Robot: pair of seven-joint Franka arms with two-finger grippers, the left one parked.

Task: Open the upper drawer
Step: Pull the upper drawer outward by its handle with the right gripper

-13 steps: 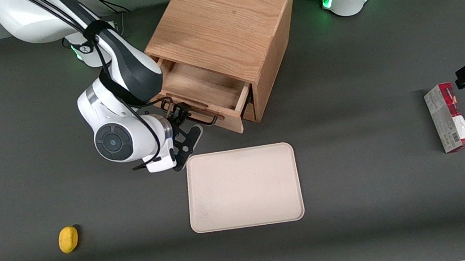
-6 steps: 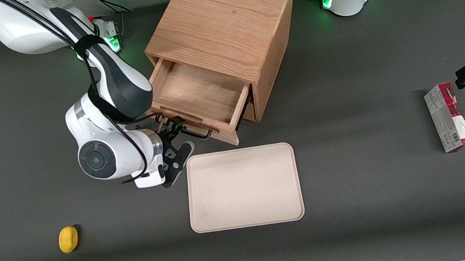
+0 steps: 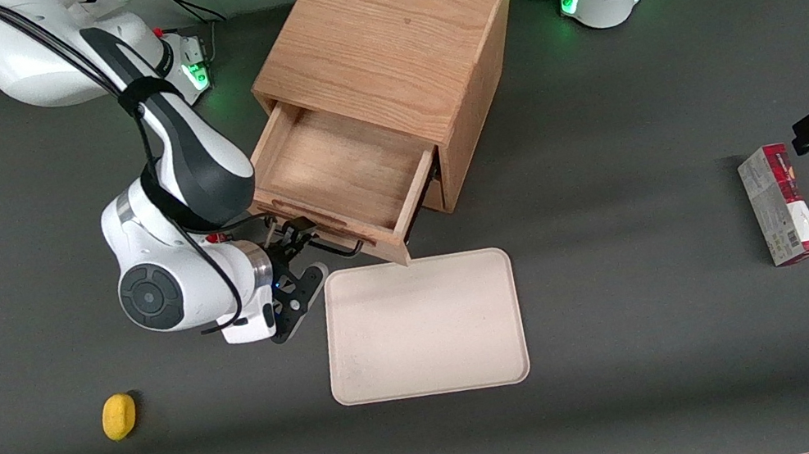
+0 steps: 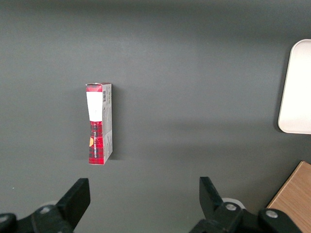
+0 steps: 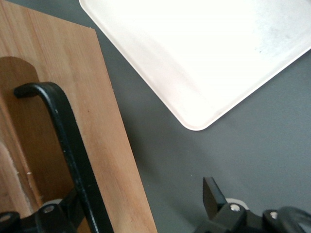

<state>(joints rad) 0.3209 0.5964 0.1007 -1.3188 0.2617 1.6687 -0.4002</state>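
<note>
I've got the gripper point(image 3: 290, 240) hooked round the upper drawer's point(image 3: 333, 177) black handle point(image 5: 73, 150), fingers spread, drawer pulled out.

Even, diffuse overhead light fills the front view, leaving the dark grey tabletop point(image 3: 623, 238) matte and free of glare. Soft, broad shadow bands cross it below the oak cabinet point(image 3: 384, 39) and near the lower edge of the frame. Green indicator lights glow at the arm bases. In the right wrist view the pale tray point(image 5: 204, 53) is blown out to near white, while the end effector point(image 5: 146, 213) sits close and slightly soft.
</note>
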